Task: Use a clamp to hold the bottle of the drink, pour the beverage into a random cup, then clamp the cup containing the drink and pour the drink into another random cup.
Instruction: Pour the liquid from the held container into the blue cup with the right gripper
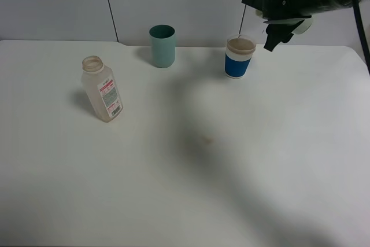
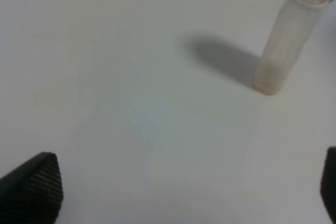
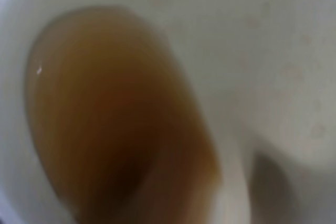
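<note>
The capless clear bottle point(image 1: 103, 91) with its white and pink-red label stands at the left of the table, looking nearly empty; it also shows in the left wrist view point(image 2: 289, 40). My left gripper point(image 2: 184, 190) hovers open over bare table, short of the bottle. High at the back right, my right gripper point(image 1: 286, 27) is shut on the pale green tumbler point(image 1: 302, 25), which is tilted just above and to the right of the blue-and-white cup point(image 1: 239, 57). The right wrist view looks into the tumbler point(image 3: 262, 51), where brown beverage point(image 3: 115, 119) lies against its side.
A teal straight cup point(image 1: 162, 45) stands at the back, between the bottle and the blue-and-white cup. The white table point(image 1: 191, 172) has a faint brownish spot point(image 1: 206, 140) near its middle. A pale wall rises right behind the table.
</note>
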### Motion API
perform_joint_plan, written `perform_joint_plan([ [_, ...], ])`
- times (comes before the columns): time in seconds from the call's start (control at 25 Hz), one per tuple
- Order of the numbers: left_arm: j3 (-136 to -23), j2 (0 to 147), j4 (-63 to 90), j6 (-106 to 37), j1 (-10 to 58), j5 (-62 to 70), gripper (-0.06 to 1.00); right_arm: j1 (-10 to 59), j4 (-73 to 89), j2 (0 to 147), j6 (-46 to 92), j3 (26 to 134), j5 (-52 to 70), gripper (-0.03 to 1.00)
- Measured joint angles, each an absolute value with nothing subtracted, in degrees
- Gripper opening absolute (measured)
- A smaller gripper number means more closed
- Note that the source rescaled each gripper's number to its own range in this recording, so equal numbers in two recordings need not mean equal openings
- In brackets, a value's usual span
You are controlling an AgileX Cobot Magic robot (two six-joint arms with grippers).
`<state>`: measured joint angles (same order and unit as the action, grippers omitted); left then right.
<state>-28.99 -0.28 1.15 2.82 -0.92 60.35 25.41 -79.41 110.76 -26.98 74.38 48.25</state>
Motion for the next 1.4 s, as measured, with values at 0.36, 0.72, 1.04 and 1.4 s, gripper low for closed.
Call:
perform_joint_plan([
  [0.36,-29.0,-0.3,1.2,2.8,-0.9,60.3,1.00,25.4,-82.0,110.8,-26.2,74.4,49.4,0.00],
  [0.72,-29.0,-0.3,1.2,2.8,-0.9,60.3,1.00,25.4,-82.8,110.8,-23.0,74.4,50.0,0.00],
  [1.04,-29.0,-0.3,1.2,2.8,-0.9,60.3,1.00,25.4,-84.6,110.8,-21.9,74.4,50.7,0.00],
  [1.4,-29.0,-0.3,1.2,2.8,-0.9,60.3,1.00,25.4,-85.0,110.8,-21.5,74.4,51.0,0.00],
])
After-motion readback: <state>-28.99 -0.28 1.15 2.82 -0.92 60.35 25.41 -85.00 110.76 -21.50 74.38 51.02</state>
